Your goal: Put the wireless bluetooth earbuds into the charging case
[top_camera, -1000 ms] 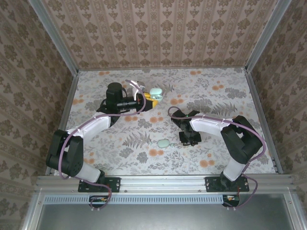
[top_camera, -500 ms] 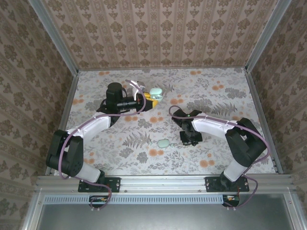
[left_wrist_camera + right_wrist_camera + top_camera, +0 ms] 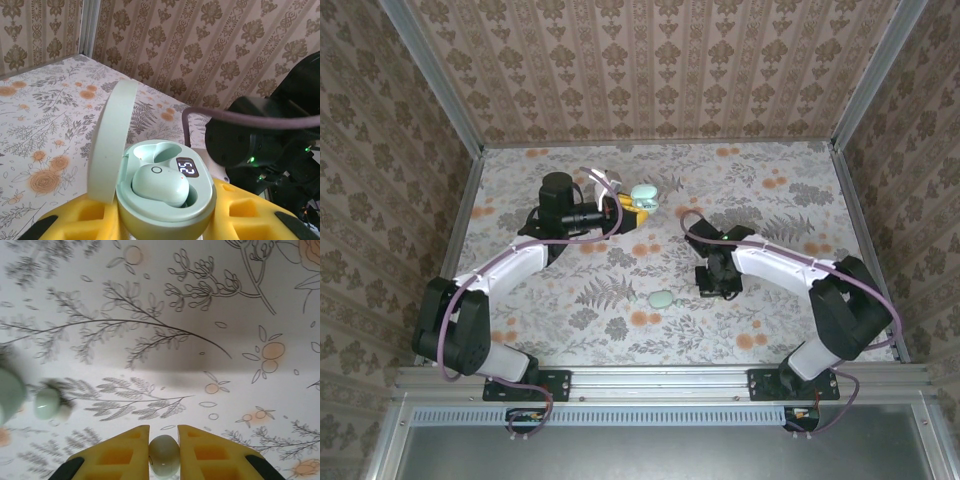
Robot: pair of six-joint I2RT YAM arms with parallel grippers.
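Right fingers point(image 3: 120, 452) were pinched on the earbud point(image 3: 164, 455), left fingers point(image 3: 90, 220) clamped the open charging case point(image 3: 165, 202), so it'd need squaring over the empty slot point(image 3: 151, 150).

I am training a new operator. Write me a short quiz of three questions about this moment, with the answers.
1. True or false: the charging case, held by the left gripper, has its lid shut.
2. The right gripper holds: A) an earbud; B) a cable; C) nothing.
3. How many earbuds sit inside the case?
Key: 1 false, the lid stands open. 2 A. 3 one seated earbud.
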